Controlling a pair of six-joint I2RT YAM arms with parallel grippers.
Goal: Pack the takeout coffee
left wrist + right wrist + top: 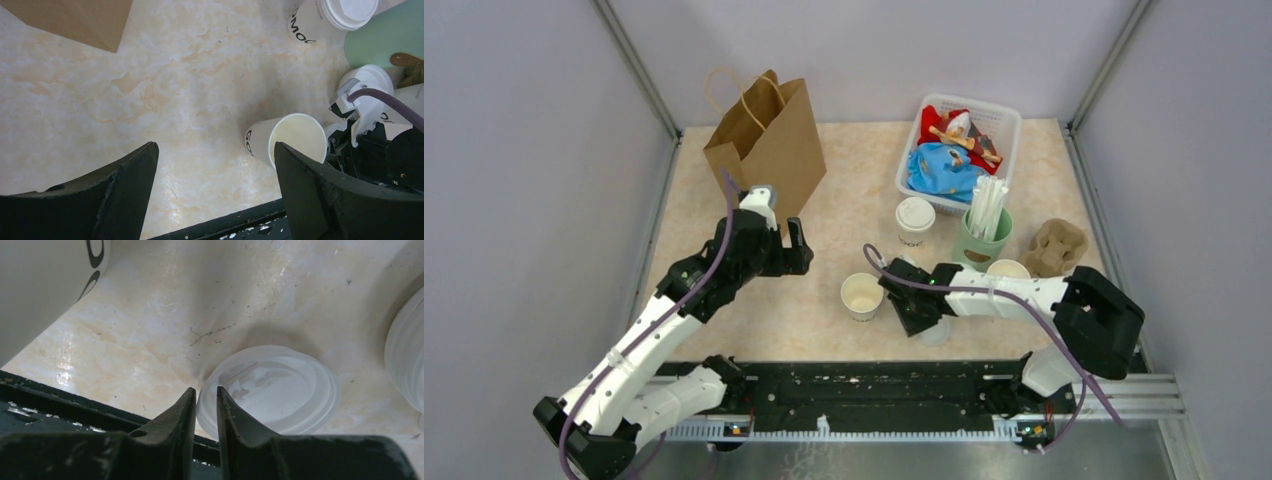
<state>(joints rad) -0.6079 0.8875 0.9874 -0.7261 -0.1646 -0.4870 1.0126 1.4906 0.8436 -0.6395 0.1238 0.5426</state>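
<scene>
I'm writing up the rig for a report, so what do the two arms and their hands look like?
Both the left arm and right arm mix white links with chunky black joints, and a purple cable runs along each. The left hand and right hand have two matte black, tapering fingers. I see no markings.

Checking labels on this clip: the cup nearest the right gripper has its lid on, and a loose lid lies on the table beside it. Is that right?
Not quite. The cup nearest the right gripper has no lid: the left wrist view looks straight into its open mouth. The loose lid does lie beside it, as the right wrist view shows.
</scene>
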